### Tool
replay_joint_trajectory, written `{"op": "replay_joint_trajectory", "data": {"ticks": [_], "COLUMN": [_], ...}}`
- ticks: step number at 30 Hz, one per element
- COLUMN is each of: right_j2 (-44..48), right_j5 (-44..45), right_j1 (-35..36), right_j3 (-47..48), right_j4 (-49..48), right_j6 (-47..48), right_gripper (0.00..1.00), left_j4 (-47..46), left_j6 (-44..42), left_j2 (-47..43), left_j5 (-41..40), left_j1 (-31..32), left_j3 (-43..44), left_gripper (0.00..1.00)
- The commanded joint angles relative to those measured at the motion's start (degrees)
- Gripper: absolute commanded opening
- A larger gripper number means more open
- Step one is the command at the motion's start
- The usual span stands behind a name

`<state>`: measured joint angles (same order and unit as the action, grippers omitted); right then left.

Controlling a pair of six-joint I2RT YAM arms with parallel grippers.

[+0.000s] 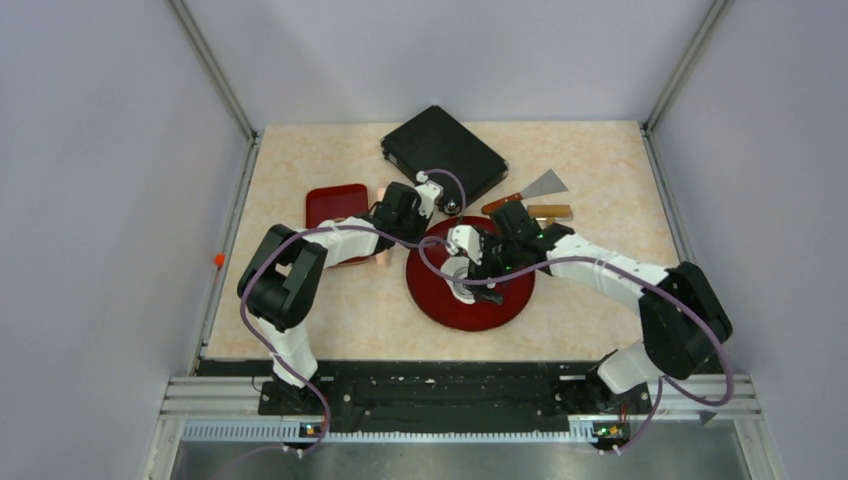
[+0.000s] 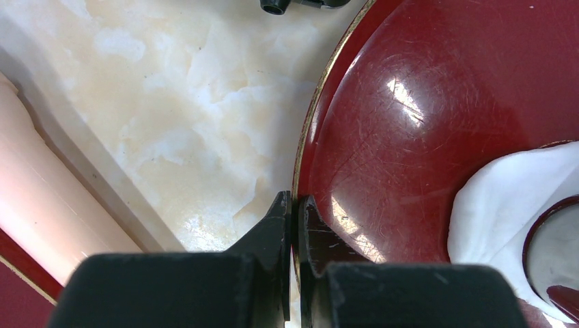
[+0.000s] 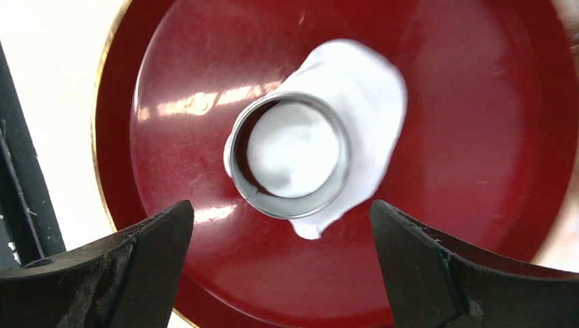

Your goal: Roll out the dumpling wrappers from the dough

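**Hovering open over the cutter**

Spread wide and empty, the right fingers (image 3: 140,263) hang above the ring cutter (image 3: 239,183), which sits on the flattened dough (image 3: 372,102) on the red plate (image 3: 478,171) near the middle of the table (image 2: 191,102). The left fingers (image 2: 273,232) are closed, pinching that plate's left rim.
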<state>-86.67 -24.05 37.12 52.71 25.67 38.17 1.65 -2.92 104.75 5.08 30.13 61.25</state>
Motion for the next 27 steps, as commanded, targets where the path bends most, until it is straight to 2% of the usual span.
{"op": "replay_joint_trajectory", "data": {"ticks": [1, 7, 10, 13, 15, 17, 22, 27], "right_j2": [7.8, 11.7, 12.8, 11.2, 7.8, 2.8, -13.2, -27.8], "right_j5": [0.1, 5.7, 5.4, 5.0, 4.1, 4.3, 6.1, 3.8], "right_j1": [0.4, -2.5, -7.7, -13.9, -17.2, -19.7, -22.5, -24.2], "right_j3": [5.2, 5.7, 7.2, 10.4, 13.8, 17.8, 28.1, 42.5], "right_j4": [2.0, 5.8, 6.0, 5.3, 4.5, 4.0, 6.0, 15.9], "right_j6": [1.3, 8.2, 13.4, 18.5, 20.3, 22.3, 30.7, 38.9], "right_gripper": [0.99, 0.99, 0.99, 0.99, 0.99, 0.97, 0.91, 0.89], "left_j4": [-2.1, -2.3, -2.4, -2.6, -3.4, -4.2, -6.0, -7.5], "left_j6": [-1.6, -1.5, -1.5, -1.4, -1.5, -1.7, -2.0, -0.7], "left_j2": [-1.3, -1.5, -1.8, -2.6, -3.6, -4.7, -8.0, -8.6], "left_j5": [-3.3, -3.2, -2.8, -1.7, -1.0, 0.2, 5.8, 9.5], "left_j1": [-0.4, -0.6, -0.8, -1.1, -1.3, -1.6, -3.6, -5.5], "left_j3": [-1.0, -1.2, -1.5, -2.0, -3.1, -4.0, -6.9, -8.0], "left_gripper": [0.0, 0.11, 0.24, 0.42, 0.54, 0.6, 0.67, 0.69]}}
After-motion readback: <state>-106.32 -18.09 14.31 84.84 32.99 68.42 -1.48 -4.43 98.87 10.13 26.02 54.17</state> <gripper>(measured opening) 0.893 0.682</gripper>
